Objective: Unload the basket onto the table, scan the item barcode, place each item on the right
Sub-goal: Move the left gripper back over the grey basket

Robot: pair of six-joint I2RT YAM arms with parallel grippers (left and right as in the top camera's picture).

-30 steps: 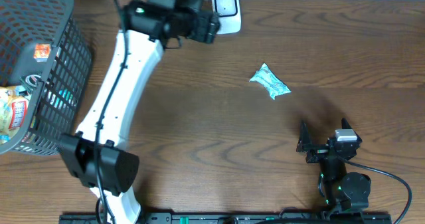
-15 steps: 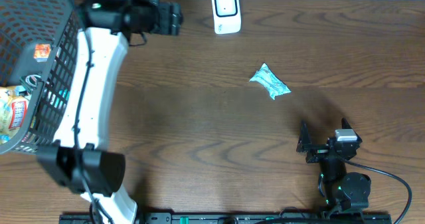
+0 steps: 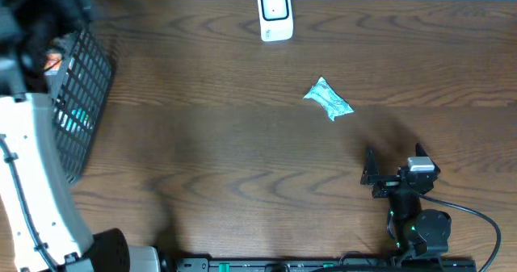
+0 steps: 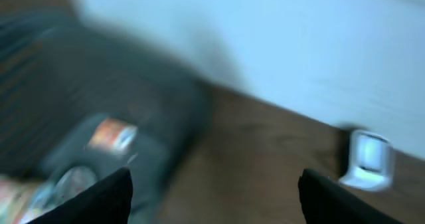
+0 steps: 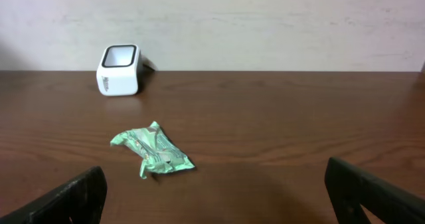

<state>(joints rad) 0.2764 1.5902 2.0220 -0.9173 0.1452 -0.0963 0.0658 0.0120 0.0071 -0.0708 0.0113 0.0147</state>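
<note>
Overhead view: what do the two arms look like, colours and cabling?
Left arm: white link shells, black joint housing, thin black cable along it. Right arm: all black, grey block on top, green lights, looping black cable. Fingers black in both wrist views.

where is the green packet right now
In the overhead view the green packet lies on the table right of centre, between the white scanner at the far edge and the right hand.
</note>
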